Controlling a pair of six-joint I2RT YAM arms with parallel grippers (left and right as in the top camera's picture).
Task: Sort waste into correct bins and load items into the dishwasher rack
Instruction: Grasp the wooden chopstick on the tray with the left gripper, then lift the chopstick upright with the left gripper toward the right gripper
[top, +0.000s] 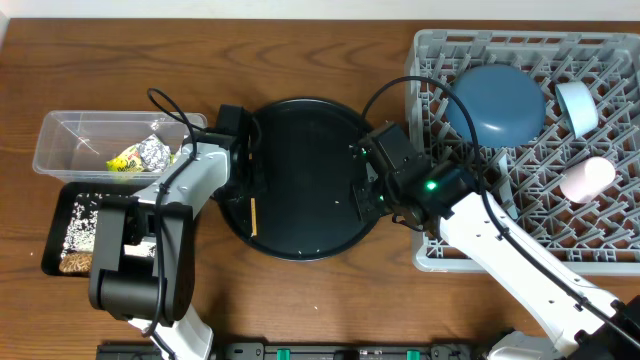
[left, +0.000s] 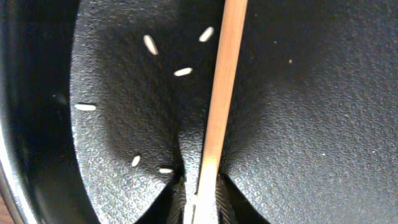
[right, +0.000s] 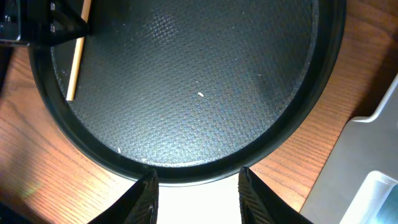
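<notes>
My left gripper (left: 202, 208) is shut on the near end of the thin wooden chopstick (left: 221, 93), which lies low over the left side of the large round black tray (top: 310, 150). Loose rice grains (left: 182, 72) lie on the tray beside it. In the overhead view the chopstick (top: 254, 217) points toward the front. My right gripper (right: 198, 199) is at the tray's right rim, and its fingers are open with nothing between them. The grey dishwasher rack (top: 600, 255) holds the dark blue plate (top: 497, 102), light blue cup (top: 577, 106) and pink cup (top: 586, 178).
The clear tub (top: 60, 140) at the far left holds the foil ball (top: 155, 152) and yellow-green wrapper (top: 126, 162). The shallow black tray (top: 52, 235) in front of it holds rice (top: 80, 222) and a brown lump (top: 74, 263). The white bowl and white paper are out of view.
</notes>
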